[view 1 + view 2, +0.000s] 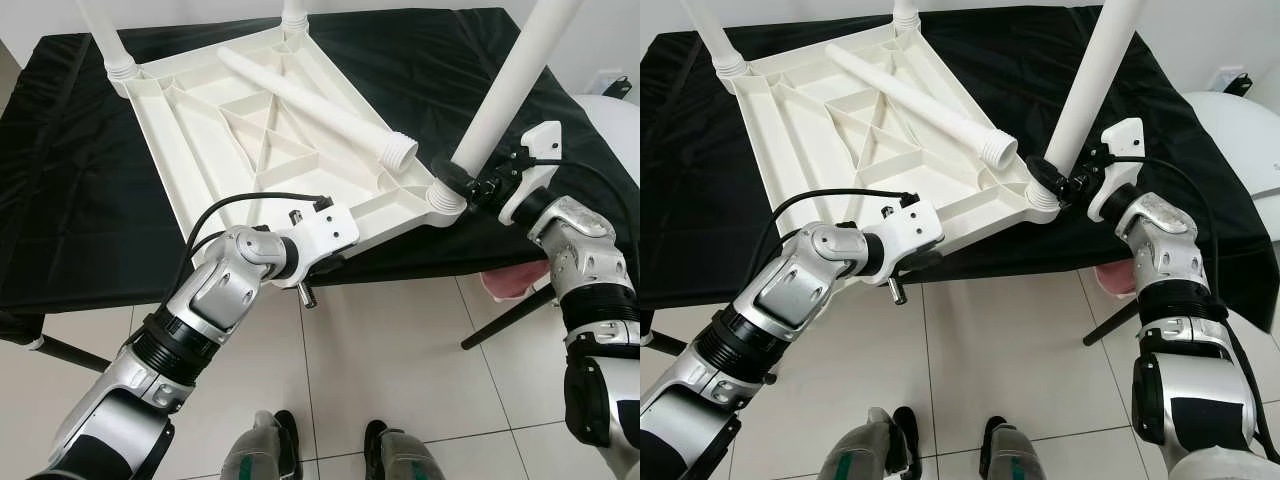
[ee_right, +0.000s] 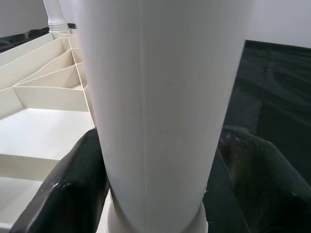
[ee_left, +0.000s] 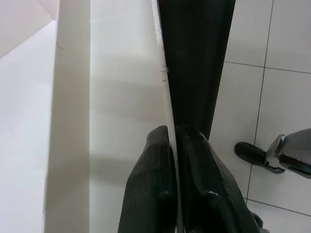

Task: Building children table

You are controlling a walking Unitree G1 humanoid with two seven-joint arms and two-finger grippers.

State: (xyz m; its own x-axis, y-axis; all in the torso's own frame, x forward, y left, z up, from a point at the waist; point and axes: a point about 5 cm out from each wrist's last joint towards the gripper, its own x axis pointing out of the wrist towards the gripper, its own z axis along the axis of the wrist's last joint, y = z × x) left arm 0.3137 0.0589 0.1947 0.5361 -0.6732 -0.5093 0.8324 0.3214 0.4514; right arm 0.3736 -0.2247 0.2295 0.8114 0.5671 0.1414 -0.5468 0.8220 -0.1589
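Seating a leg in the near right corner while I am steadying the tabletop.

My right tool (image 1: 458, 180), at centre right, is closing around the base of the upright leg (image 1: 510, 85) so I can turn it into its socket. My left tool (image 3: 170, 184), low centre, is pinching the near rim of the upturned tabletop (image 1: 250, 150), keeping it from shifting on the black-draped table (image 1: 60, 200). A loose leg (image 1: 320, 105) is lying across the ribs, waiting for the near left corner.

A black-draped table (image 1: 80, 200) carries an upturned white tabletop (image 1: 250, 140), a loose leg (image 1: 320, 105) lying inside it
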